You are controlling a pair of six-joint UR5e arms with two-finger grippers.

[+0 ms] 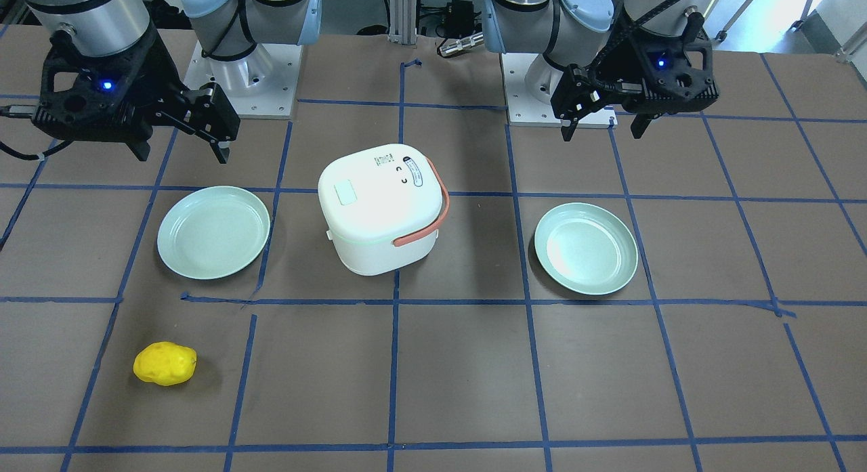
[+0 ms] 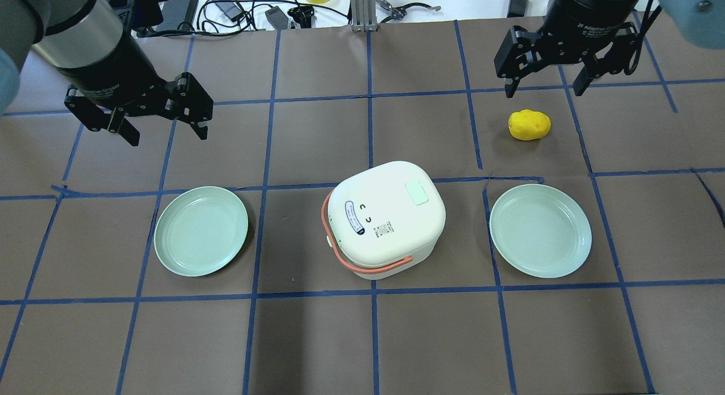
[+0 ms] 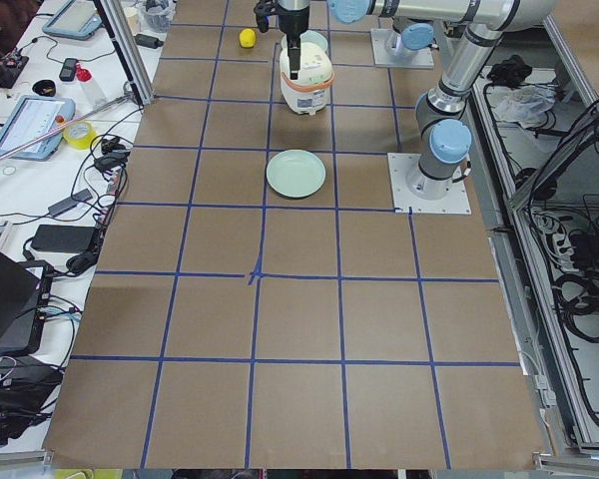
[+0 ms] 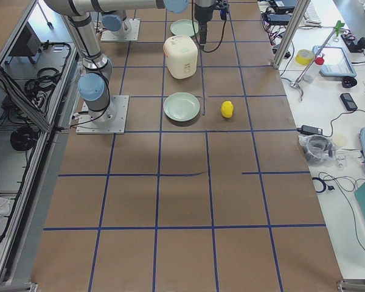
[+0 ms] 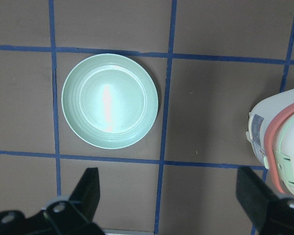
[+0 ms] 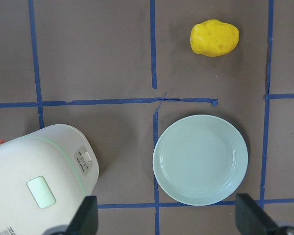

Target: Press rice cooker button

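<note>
The white rice cooker (image 2: 385,219) with a salmon handle stands mid-table, lid shut. A pale green button (image 2: 418,192) sits on its lid, also seen in the front view (image 1: 347,191) and the right wrist view (image 6: 41,191). My left gripper (image 2: 166,133) is open and empty, raised to the cooker's left over a green plate (image 5: 110,100); the cooker's edge (image 5: 279,142) shows at the right of its wrist view. My right gripper (image 2: 544,90) is open and empty, raised to the cooker's far right.
Two pale green plates flank the cooker, one on my left (image 2: 201,230) and one on my right (image 2: 540,230). A yellow lemon-like object (image 2: 529,124) lies beyond the right plate, below my right gripper. Blue tape lines grid the brown table.
</note>
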